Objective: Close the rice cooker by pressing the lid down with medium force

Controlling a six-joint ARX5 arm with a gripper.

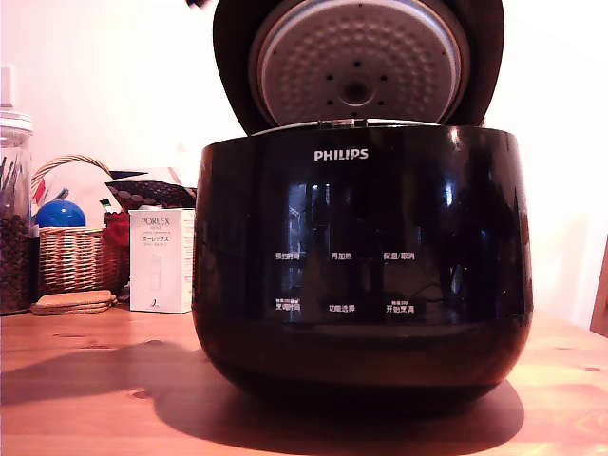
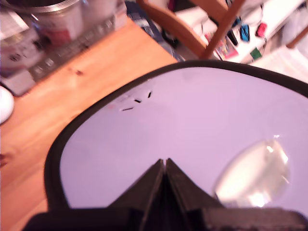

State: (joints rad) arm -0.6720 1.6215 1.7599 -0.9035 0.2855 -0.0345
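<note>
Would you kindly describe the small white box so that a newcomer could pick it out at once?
Start from the big glossy black rice cooker filling the wooden table in the exterior view. Just off its side, toward that view's left, stands the white box, upright, in front of a woven basket. It is the only plain white carton there, printed "PORLEX".

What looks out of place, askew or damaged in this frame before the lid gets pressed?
Nothing looks damaged or spilled. The lid stands raised behind the rice cooker, its dimpled silver underside facing the exterior view. In the wrist view the gripper, fingertips together, is right at the lid's glossy outer face. The wooden table looks undisturbed.
</note>
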